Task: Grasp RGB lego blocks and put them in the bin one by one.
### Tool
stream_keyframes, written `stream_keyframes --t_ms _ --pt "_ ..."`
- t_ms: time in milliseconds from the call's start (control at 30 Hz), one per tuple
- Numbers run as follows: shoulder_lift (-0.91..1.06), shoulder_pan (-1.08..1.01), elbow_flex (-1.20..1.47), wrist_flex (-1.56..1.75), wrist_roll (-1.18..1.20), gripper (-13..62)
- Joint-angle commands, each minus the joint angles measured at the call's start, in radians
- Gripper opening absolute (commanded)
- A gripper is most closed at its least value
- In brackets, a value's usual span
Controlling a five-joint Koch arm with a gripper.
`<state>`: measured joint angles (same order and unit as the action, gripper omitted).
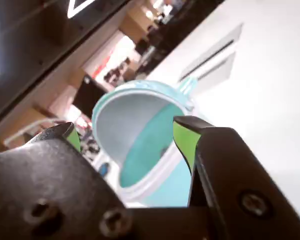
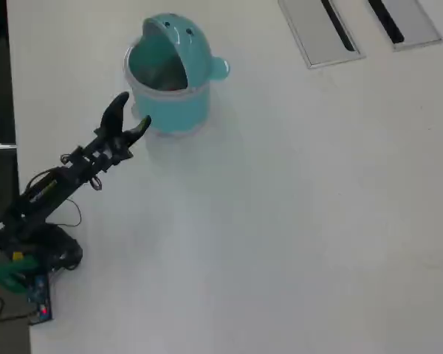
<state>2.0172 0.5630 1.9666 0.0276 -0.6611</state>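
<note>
My gripper (image 2: 133, 113) hangs beside the bin (image 2: 167, 77), fingers half open, nothing between them. The bin's open mouth lies straight ahead in the wrist view. I see no blocks on the table (image 2: 295, 221); none to reach for.

We see the bin (image 2: 170, 103) as smooth, glossy teal plastic, its lid (image 1: 121, 122) matt pale inside. The pincer (image 1: 127, 137) is matt black plastic with bare metal screws (image 1: 253, 203) and green pads (image 1: 184, 141) on its fingers. The surface (image 2: 295, 206) reads as smooth matt white; grey panels (image 2: 321, 33) look brushed and dull.
</note>
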Motion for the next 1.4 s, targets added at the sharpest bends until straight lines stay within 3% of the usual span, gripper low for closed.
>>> stream_keyframes --t_ms 0,800,1367 --pt "0.046 -0.017 0.000 0.126 0.101 33.9" --pt "0.305 -0.209 0.465 0.443 0.331 33.8" --pt "0.330 -0.399 0.831 0.759 0.400 33.8"
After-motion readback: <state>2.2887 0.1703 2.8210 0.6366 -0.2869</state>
